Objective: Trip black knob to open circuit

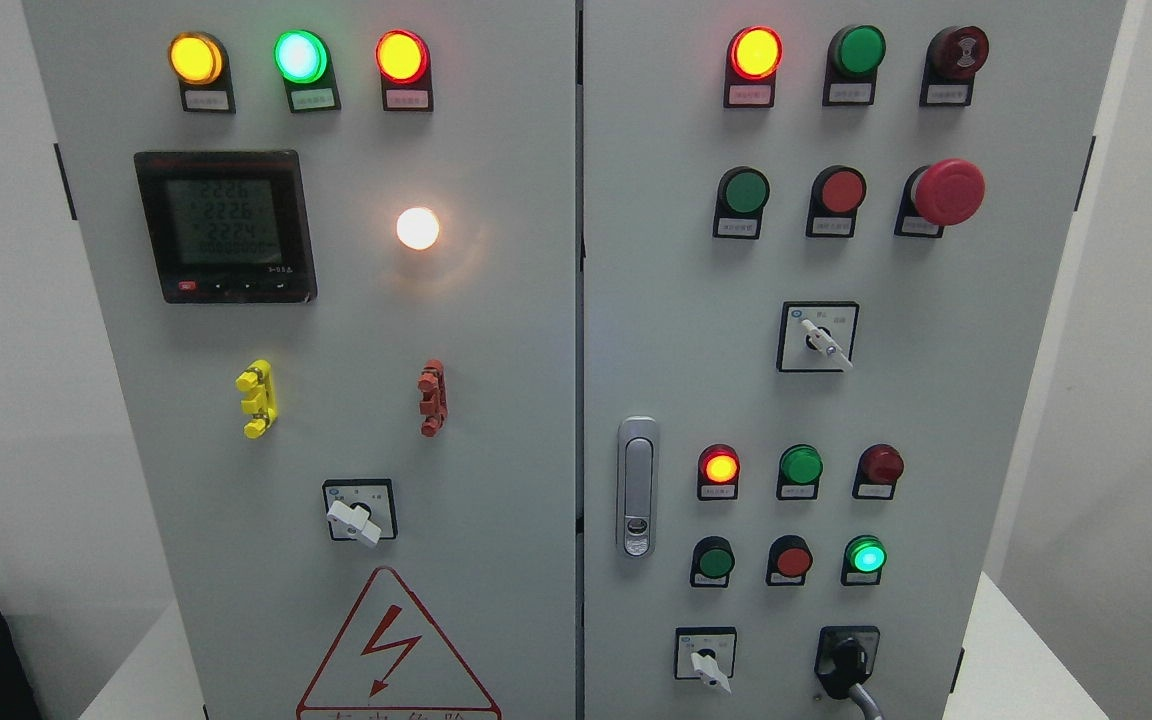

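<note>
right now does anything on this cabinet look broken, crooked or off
Nothing looks damaged. The selector switches sit turned at an angle, normal for rotary switches. The black knob at lower right is partly cut off by the frame edge. No robot hand shows.

Glossy black rotary knob (847, 662) sitting low on the right door of the grey cabinet, mounted on a black square plate, lever handle pointing down and slightly right, its pale grey tip reaching toward the bottom edge, nothing touching it
</note>
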Controlling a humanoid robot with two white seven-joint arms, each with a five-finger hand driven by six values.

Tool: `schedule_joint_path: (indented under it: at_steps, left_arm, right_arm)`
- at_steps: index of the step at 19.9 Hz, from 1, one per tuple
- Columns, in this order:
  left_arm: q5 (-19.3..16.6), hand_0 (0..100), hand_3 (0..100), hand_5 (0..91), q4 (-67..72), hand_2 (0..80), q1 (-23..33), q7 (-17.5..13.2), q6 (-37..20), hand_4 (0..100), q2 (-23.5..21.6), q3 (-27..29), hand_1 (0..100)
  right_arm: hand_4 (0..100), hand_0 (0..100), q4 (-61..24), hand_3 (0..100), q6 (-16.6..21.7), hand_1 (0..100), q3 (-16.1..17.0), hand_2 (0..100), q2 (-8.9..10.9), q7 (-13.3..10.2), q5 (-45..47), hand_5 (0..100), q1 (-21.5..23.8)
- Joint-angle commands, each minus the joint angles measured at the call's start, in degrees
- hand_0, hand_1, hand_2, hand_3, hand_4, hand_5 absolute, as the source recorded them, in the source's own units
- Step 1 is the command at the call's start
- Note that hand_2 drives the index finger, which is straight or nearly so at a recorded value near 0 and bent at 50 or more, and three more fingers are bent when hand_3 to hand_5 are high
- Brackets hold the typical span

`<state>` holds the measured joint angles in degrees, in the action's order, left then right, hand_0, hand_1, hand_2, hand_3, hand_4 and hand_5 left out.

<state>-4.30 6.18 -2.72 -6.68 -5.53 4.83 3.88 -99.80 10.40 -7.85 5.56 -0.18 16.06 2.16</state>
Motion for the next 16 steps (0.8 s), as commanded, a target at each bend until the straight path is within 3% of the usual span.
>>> schedule_joint_path:
  at_steps: [1,16]
  left_arm:
    - [0.0,12,0,0.0,-1.4,0.0,0.0,0.0,0.0,0,0.0,0.0,39]
    - [0.0,12,0,0.0,-1.4,0.0,0.0,0.0,0.0,0,0.0,0.0,39]
  right_arm:
    - [93,0,-0.2,100,0.2,3,-0.2,2,-0.29,0.8,0.0,85,0.0]
    - [93,0,-0.6,100,0.2,3,-0.9,3,-0.38,0.9,2.3,85,0.0]
